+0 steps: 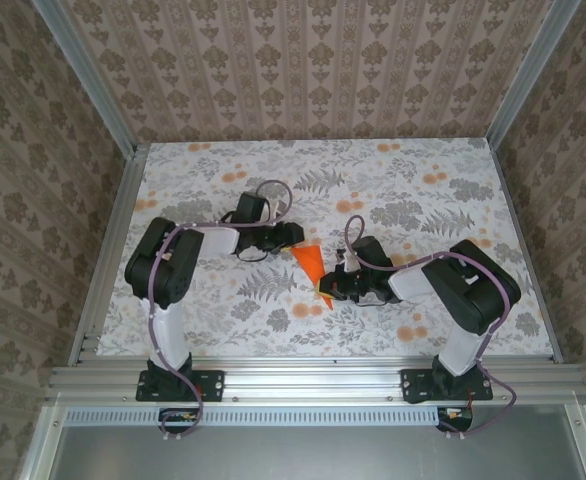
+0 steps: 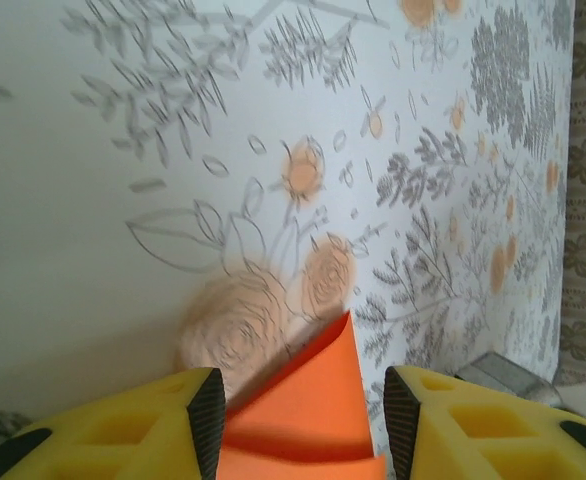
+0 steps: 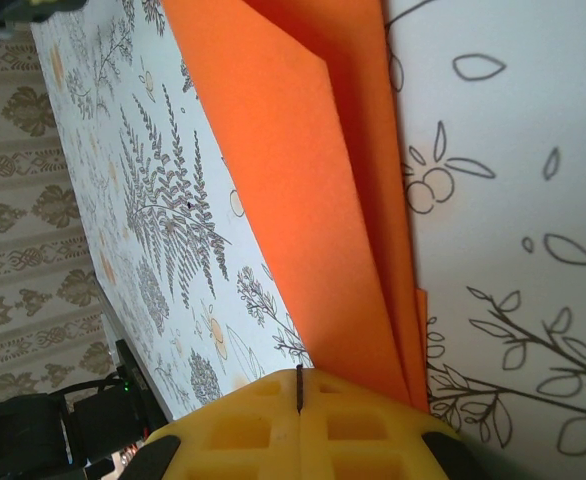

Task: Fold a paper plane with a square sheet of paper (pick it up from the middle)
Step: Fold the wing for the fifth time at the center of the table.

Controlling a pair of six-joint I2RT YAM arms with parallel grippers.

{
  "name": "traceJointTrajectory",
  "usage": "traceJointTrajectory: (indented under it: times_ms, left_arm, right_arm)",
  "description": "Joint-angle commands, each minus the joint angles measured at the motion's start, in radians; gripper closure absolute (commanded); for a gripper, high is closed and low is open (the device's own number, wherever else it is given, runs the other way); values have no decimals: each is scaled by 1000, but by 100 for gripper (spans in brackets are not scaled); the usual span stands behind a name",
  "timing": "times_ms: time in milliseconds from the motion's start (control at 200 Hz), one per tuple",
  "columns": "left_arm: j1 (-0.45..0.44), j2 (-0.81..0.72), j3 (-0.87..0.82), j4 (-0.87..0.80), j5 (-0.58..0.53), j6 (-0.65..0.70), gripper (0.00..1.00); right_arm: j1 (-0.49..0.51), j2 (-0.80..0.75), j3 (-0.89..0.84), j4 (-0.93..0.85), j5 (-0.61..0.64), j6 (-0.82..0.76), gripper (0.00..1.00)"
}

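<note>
The square sheet of paper (image 1: 309, 262) is bright orange and folded into a narrow, pointed wedge near the table's middle. In the top view my left gripper (image 1: 295, 236) sits at its upper end and my right gripper (image 1: 327, 290) at its lower end. The left wrist view has the left gripper (image 2: 305, 405) open, its yellow fingers (image 2: 153, 430) either side of the paper (image 2: 323, 385), whose tip curls up off the cloth. In the right wrist view the right gripper (image 3: 298, 385) is shut, seam tight with no orange in it, its tips at the end of the layered paper (image 3: 303, 170).
A floral cloth covers the table (image 1: 423, 190). Aluminium rails run along the left edge (image 1: 113, 250) and the front edge (image 1: 313, 378), and patterned walls close in the back and sides. Both arms reach inward toward the centre.
</note>
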Motion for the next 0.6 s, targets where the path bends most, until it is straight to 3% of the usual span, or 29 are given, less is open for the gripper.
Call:
traceJointTrajectory:
  times_ms: [0,350,595]
  left_arm:
    - [45,15,38,-57,-10,52,51]
    - [24,-190,-23,-153,-30,66,50]
    - [-131,-253,-57,-205,-109,66,51]
  right_arm:
    - [9,81,-67,-192,44,-6,100]
    - [9,81,-50,-190,52,8,99]
    - [9,88,-42,-187,58,4,99]
